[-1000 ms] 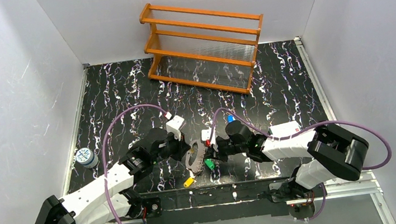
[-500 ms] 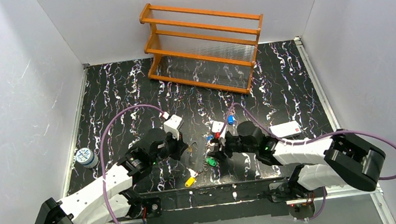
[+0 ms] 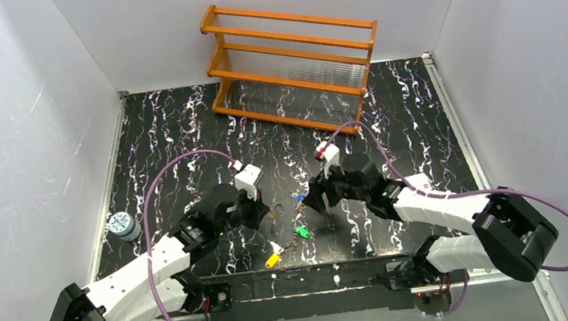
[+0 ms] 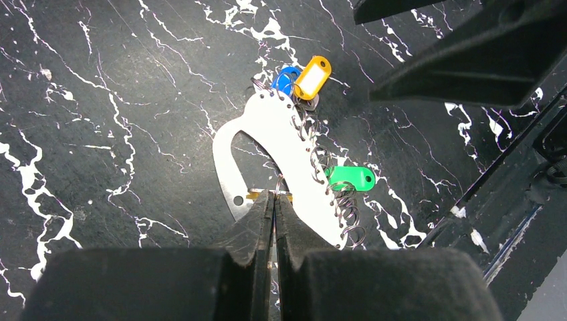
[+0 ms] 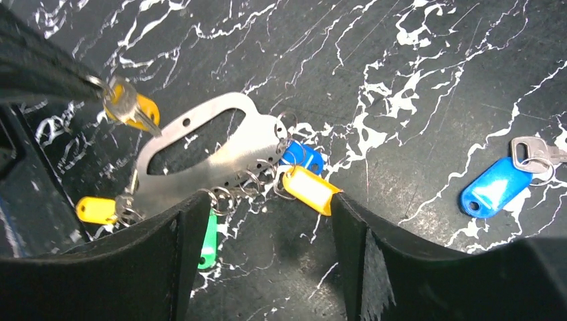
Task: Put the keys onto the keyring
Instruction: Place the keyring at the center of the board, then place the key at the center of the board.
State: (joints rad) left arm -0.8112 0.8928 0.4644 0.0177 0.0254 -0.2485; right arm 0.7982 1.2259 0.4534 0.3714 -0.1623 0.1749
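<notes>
Beside keyring [image 4: 281, 127], R gripper [image 5: 267, 214] wide, pulled back; L gripper [image 4: 274, 197] pinching key [image 5: 127, 100].

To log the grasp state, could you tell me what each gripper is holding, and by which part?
The left gripper pinches a yellow-tagged key by its small ring end; the right gripper is open, holding nothing.

Flat pale metal keyring plate [image 4: 264, 144] lying on black marbled surface [image 3: 180, 124], between left claw [image 4: 273, 199] and right claw [image 5: 267, 200]. Left claw pinching small yellow-tagged metal key [image 5: 130, 107] at plate's edge. Green-tagged key [image 4: 351, 178], yellow-tagged key [image 4: 313, 75] and blue-tagged key [image 4: 286, 77] sitting along plate's ringed edge. Loose blue-tagged metal key [image 5: 495, 187] lying apart from plate, on ringed edge's side. Orange wooden rack [image 3: 292, 67] standing at surface's rear.
</notes>
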